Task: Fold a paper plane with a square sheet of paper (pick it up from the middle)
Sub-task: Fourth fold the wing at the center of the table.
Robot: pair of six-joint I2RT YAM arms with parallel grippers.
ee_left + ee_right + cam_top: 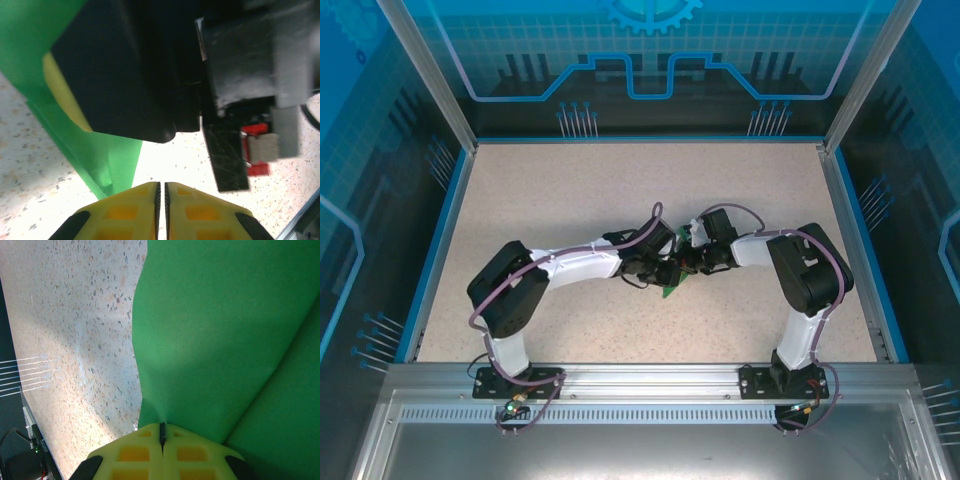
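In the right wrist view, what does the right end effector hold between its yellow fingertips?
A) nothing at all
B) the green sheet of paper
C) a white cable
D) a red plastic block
B: the right end effector is shut, and the green sheet of paper runs down into the seam between its yellow fingertips.

I'm looking down on a beige speckled tabletop [620, 200] under bright, even light. A blue rim [448, 222] borders its sides, aluminium posts [425, 75] rise at its far corners, and behind it stands a translucent blue panel [650, 50] printed with circuit lines.
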